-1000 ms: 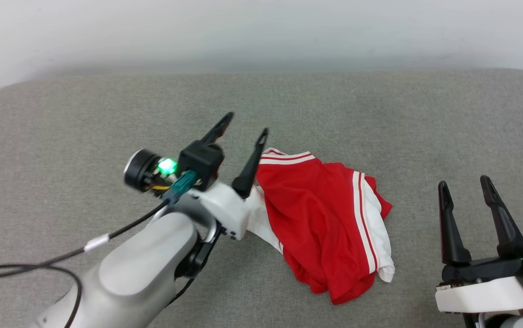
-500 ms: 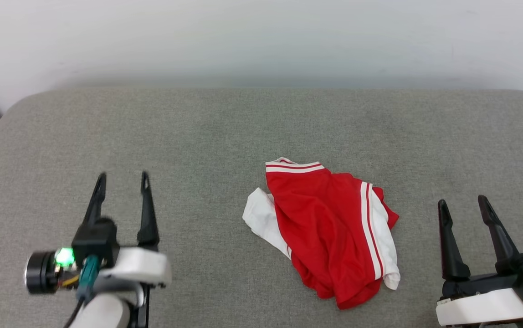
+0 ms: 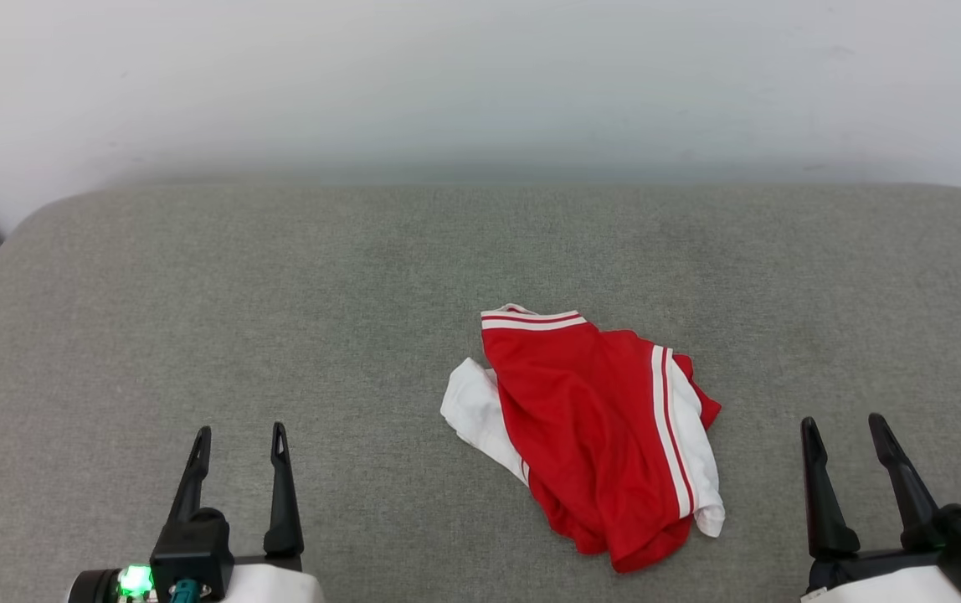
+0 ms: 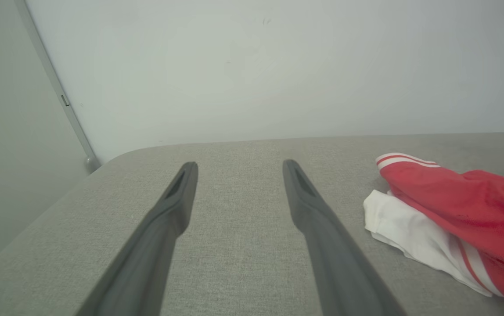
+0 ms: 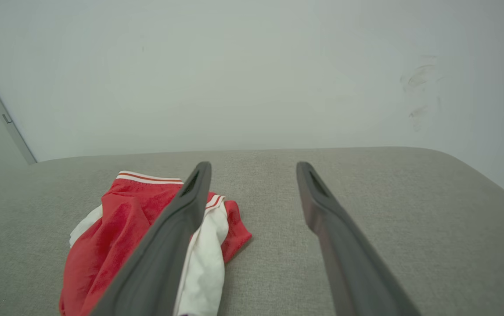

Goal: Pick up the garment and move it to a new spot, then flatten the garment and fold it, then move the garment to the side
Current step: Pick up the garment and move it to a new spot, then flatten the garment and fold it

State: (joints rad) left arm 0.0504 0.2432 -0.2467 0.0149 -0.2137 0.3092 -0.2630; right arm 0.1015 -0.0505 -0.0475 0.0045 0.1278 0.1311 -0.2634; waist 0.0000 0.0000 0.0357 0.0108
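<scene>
At the table's (image 3: 280, 276) centre, slightly toward 4 o'clock | garment (image 3: 598, 435) lies crumpled, untouched | left gripper (image 3: 241, 430) has withdrawn to 7 o'clock, wide open, empty | right gripper (image 3: 842, 421) at 5 o'clock, wide open, empty | relocation seemingly done; flattening next

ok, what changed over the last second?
The left gripper drew back from beside the garment to the lower left, open, holding nothing. The head camera shifted too. The garment stayed crumpled in place on the grey cushion; the right gripper stayed open, lower right.
</scene>
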